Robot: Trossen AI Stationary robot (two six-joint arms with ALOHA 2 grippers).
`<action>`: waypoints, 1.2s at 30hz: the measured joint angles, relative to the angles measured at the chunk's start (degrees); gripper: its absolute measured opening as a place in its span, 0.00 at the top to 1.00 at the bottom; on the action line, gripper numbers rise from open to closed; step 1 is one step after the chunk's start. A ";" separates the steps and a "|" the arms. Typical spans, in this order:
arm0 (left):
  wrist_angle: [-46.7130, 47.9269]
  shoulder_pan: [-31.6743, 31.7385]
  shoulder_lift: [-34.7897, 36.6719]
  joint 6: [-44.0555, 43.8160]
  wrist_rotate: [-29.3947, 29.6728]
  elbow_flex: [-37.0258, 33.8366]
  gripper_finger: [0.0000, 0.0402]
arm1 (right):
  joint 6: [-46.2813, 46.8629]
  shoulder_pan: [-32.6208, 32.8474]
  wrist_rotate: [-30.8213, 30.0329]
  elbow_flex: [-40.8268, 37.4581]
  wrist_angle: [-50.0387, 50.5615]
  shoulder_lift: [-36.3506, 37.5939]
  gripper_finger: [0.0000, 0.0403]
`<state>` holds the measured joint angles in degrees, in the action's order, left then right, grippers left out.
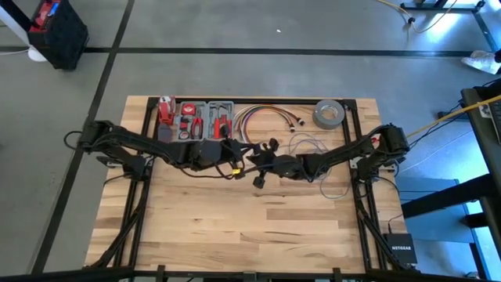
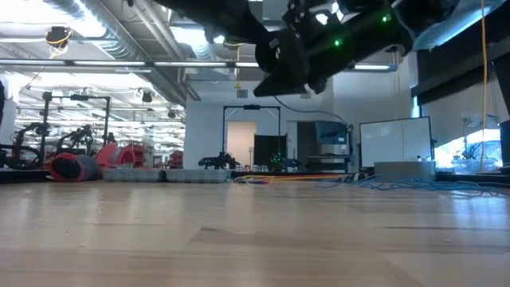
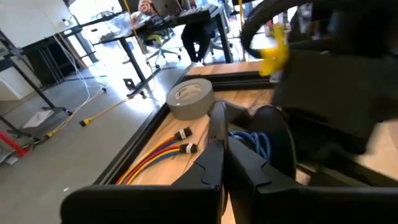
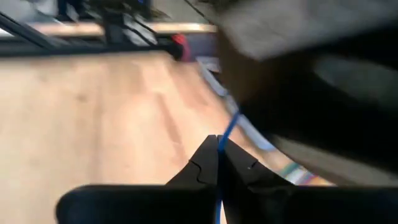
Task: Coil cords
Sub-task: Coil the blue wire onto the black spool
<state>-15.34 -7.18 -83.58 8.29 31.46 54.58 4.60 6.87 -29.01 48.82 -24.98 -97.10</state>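
Both arms reach inward and meet over the middle of the wooden worktop, raised clear of its surface.

Right gripper: jaws closed to a narrow slit, pinching the thin blue wire. The wire emerges from between the jaw tips and runs straight out ahead of them, taut, toward the dark body of the other arm just in front. In the high view the right gripper sits next to the left gripper, the two nearly touching.

Left gripper: jaws fully closed, tips together. Whether anything is caught between them cannot be told. Just beyond its tips lies a loose bundle of blue wire on the worktop.

The remaining slack of the wire lies in loose loops beyond the right gripper, near the grey tape roll.

Beyond the left gripper's tips lie the red, yellow and white cables with plug ends. A tool tray sits beyond the left arm. The black cord with the disc cannot be made out.
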 joint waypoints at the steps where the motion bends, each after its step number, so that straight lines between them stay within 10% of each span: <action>1: 0.94 -0.44 0.55 0.07 0.08 0.15 1.00 | -0.35 -0.02 -1.42 -0.01 1.11 0.04 0.99; 10: 7.20 -0.53 2.28 -0.90 -0.60 0.16 1.00 | 1.54 -0.09 -2.53 0.04 7.22 0.39 0.97; 23: 7.08 -0.72 2.77 -0.86 -0.50 0.44 1.00 | 1.05 0.45 -7.82 6.09 31.09 6.07 0.58; 36: 7.38 -0.70 2.70 -1.04 -0.31 0.40 1.00 | -3.42 9.07 -9.40 7.34 45.16 13.57 0.55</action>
<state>-7.97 -7.88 -80.88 7.25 31.16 54.98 1.18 15.94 -38.40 56.16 20.19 -83.53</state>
